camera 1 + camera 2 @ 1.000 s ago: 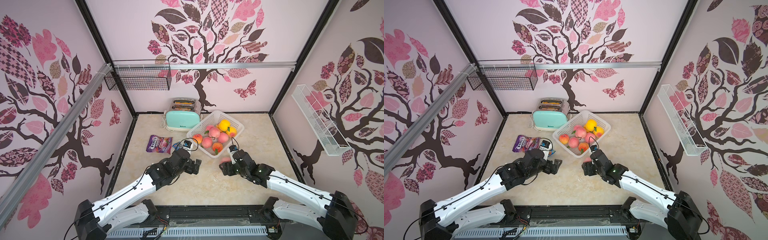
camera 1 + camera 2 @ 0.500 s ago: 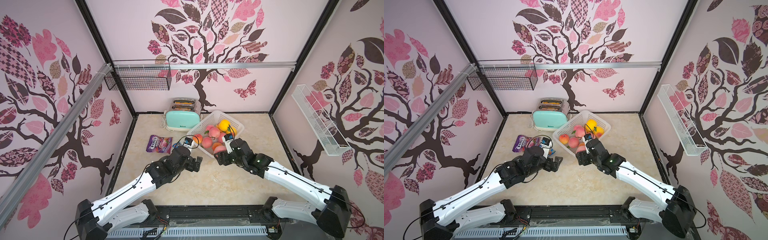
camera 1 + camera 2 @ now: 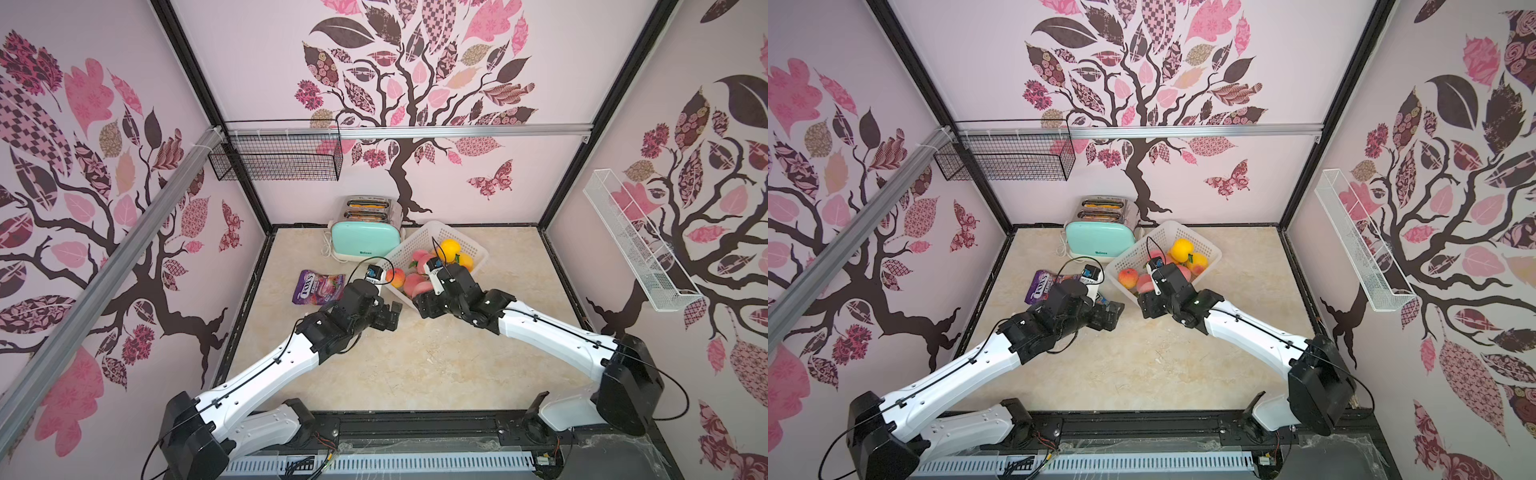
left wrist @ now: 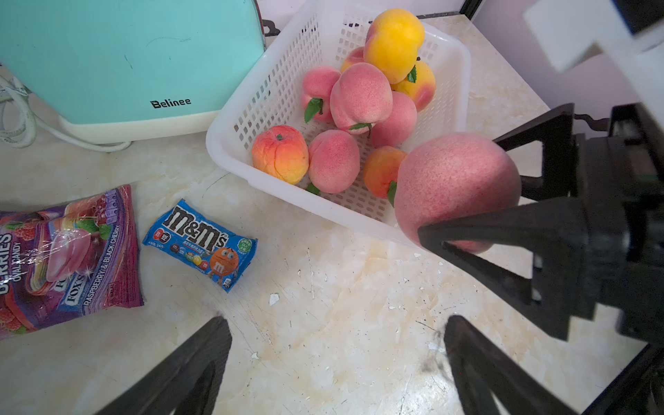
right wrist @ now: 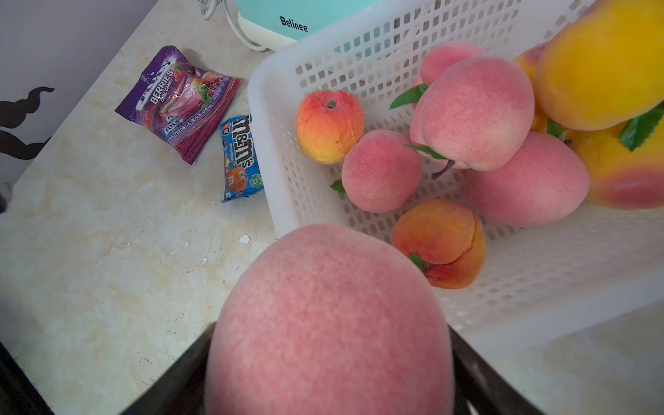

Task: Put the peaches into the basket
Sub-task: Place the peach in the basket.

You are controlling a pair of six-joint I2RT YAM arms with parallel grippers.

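Note:
My right gripper (image 4: 461, 185) is shut on a pink peach (image 5: 330, 323), which it holds in the air at the near rim of the white basket (image 3: 478, 249). Black fingers (image 5: 467, 359) press on both sides of the fruit. Several peaches (image 4: 334, 161) lie piled inside the basket (image 4: 230, 143): pink ones, orange-red ones, and a yellow one (image 3: 450, 249) on top. Left of the basket my left gripper (image 4: 336, 319) hangs open over bare tabletop with nothing between its fingers. In both top views the right arm hides part of the basket.
A teal toaster (image 3: 365, 237) stands against the back wall, touching the basket's left side. A purple candy bag (image 3: 318, 286) and a blue M&M's packet (image 4: 201, 244) lie left of the basket. A black wire basket (image 3: 278, 158) and a white wire shelf (image 3: 636, 245) hang on the walls.
My right gripper has carried the pink peach a little higher at the basket's near rim. The left arm has shifted only slightly.

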